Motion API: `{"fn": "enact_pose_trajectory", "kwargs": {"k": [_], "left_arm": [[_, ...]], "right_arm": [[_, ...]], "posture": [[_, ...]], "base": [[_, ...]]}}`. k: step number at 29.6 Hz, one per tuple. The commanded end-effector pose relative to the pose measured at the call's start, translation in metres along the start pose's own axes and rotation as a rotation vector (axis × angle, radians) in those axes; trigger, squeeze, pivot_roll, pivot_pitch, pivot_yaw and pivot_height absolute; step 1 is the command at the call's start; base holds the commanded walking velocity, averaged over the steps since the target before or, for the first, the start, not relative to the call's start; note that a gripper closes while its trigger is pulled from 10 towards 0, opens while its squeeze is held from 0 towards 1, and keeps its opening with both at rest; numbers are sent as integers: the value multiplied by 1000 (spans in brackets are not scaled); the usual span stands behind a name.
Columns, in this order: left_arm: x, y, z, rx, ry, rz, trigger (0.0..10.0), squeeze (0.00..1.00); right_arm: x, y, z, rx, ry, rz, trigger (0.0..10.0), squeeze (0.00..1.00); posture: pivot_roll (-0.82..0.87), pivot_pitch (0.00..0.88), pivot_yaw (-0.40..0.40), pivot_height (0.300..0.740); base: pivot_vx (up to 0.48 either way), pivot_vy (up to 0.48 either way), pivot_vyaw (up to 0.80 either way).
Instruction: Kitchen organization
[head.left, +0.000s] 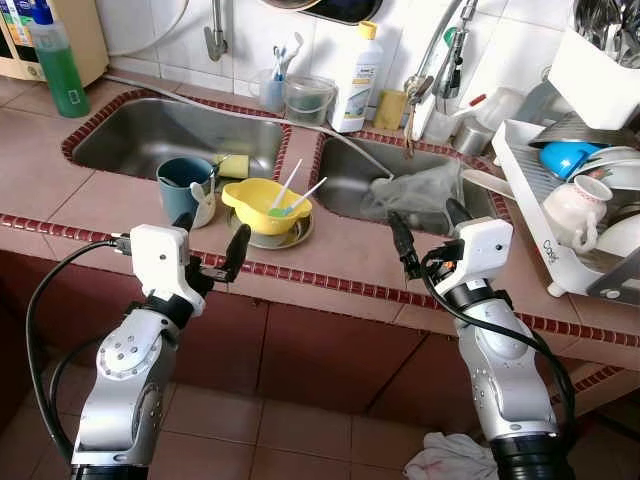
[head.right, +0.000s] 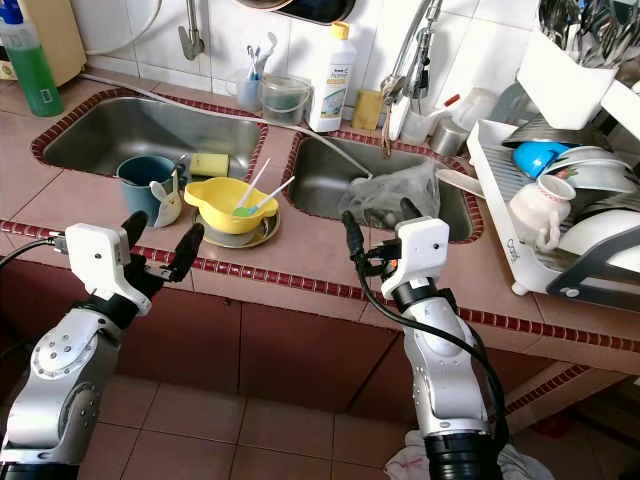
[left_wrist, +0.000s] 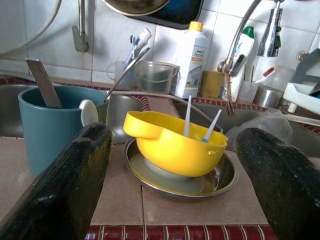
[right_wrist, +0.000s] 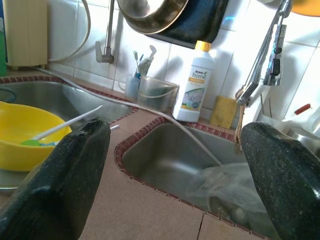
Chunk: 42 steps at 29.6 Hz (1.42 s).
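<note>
Both pairs of jaws stand wide apart and hold nothing. The left gripper (head.left: 207, 250) hovers at the front edge of the tiled counter (head.left: 90, 200), and straight ahead between its fingers (left_wrist: 65, 185) sits a yellow bowl (head.left: 265, 203) resting in a shallow metal dish (head.left: 270, 238), with two white utensils (head.left: 296, 190) leaning in it (one tipped with green). Just beside the bowl, on the left gripper's outer side, stands a teal mug (head.left: 183, 186) with a spoon in it, and a yellow sponge (head.left: 234, 165) lies beyond it at the rim of the left sink (head.left: 160, 135).

The right gripper (head.left: 425, 232) hovers over the counter's front edge too, facing the right sink (right_wrist: 165, 155). A crumpled clear plastic bag (head.left: 415, 192) lies in that basin, just ahead of its fingers. Farther back against the wall tiles stand a white detergent bottle (head.left: 357, 78) and a clear tub (head.left: 308, 98). Beyond the right gripper's outer side, a white dish rack (head.left: 560, 215) holds cups and plates.
</note>
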<state>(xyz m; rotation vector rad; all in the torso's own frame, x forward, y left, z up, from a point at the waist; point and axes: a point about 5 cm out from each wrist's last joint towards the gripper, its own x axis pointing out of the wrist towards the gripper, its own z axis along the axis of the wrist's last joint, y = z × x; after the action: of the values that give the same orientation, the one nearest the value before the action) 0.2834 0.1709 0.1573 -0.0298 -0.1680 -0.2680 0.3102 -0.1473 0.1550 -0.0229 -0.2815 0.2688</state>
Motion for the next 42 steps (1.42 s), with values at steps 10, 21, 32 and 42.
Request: {"fn": "enact_pose_trajectory", "kwargs": {"k": [10, 21, 32, 42], "left_arm": [[5, -4, -1, -12, 5, 3, 10000, 0], [7, -7, -1, -11, 3, -3, 10000, 0], [9, -8, -2, -6, 11, 0, 10000, 0], [9, -16, -9, 72, 54, -96, 10000, 0]], "right_arm": [[6, -6, 6, -21, -30, -19, 10000, 0], [2, -4, 1, -29, -5, 16, 10000, 0], [-11, 3, -11, -37, 53, 80, 10000, 0], [-23, 15, -22, -45, 139, 235, 10000, 0]], "posture": [[166, 0, -130, 740], [162, 0, -129, 740], [153, 0, -123, 740], [145, 0, -120, 740]], "base": [[0, 256, 0], [0, 350, 0], [0, 53, 0], [0, 0, 0]]}}
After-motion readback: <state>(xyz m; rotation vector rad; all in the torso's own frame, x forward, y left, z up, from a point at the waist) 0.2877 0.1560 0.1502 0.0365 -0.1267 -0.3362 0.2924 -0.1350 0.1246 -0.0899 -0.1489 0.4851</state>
